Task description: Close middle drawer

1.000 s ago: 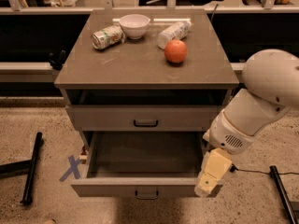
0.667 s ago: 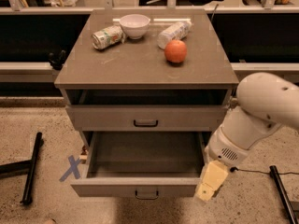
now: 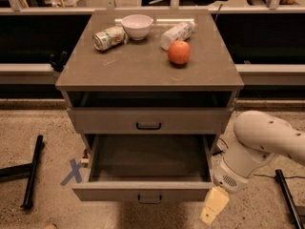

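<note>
Vs 1 s ago, we see the arm (image 3: 269, 140) has dropped from beside the tabletop's (image 3: 143, 68) right edge to below its front-right corner. Gripper (image 3: 210, 213) slid lower too, approx. past the right end of the middle drawer (image 3: 119, 192) front, just beside it.

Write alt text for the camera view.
The middle drawer stands pulled far out of a grey-brown cabinet, with the robot's tool beside its front right corner. On top sit a can, a white bowl, a bottle and a round orange-red fruit.
</note>
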{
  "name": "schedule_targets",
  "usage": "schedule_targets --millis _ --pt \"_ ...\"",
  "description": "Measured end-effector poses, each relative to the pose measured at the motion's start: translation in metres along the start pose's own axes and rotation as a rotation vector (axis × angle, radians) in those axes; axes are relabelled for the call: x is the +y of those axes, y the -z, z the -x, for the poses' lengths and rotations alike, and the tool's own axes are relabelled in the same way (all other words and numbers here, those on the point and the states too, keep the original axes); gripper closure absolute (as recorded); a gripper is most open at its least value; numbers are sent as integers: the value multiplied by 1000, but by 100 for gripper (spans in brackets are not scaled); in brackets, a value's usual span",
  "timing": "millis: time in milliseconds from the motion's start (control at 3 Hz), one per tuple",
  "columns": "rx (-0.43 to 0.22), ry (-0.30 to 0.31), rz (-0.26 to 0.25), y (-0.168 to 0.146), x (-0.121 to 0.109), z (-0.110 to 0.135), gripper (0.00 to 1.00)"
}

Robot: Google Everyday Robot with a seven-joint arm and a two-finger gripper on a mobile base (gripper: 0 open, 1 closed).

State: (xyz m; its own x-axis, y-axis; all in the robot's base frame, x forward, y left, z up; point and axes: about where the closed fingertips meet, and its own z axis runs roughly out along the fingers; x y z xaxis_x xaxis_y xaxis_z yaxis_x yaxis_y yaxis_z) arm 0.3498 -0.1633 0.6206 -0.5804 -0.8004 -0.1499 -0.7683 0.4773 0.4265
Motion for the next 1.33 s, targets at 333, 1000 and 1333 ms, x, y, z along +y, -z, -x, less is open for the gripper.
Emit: schedule_targets --millis 333,1000,1333 --pt "6 -58 45 -38 -11 -16 0" --pt "14 -102 93 -110 -36 -32 0" --pt "11 -118 82 -136 -50 -36 18"
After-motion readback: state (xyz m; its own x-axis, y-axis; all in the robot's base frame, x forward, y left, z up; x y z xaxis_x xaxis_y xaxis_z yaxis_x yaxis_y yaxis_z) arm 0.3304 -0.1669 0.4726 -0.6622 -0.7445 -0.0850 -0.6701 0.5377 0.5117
